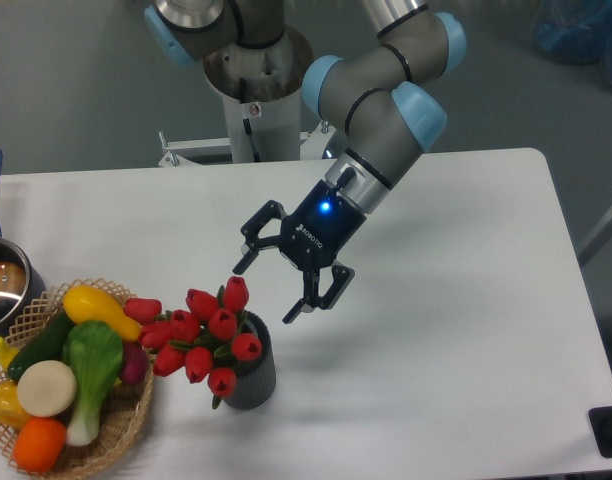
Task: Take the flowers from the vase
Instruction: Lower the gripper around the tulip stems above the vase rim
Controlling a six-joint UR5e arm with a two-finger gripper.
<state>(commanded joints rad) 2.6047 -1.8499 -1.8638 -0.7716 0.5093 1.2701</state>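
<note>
Below-left of the spread claw [265,290], apparently untouched, flowers [201,337] fill the vase [254,378].

Bright, even overhead light; sharp picture.
The white table [466,260] is lit flat with slight glare. Soft shadows lie right of the vase [252,375] and under the arm. The flowers [201,335] shine glossy; the far background is dimmer and slightly soft.

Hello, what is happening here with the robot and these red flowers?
The robot arm is reaching for the flowers, a bunch of red tulips standing in the vase. Its gripper is open and hangs just above and to the right of the bunch, not touching it. Beside the vase is a wicker basket of toy vegetables.
</note>
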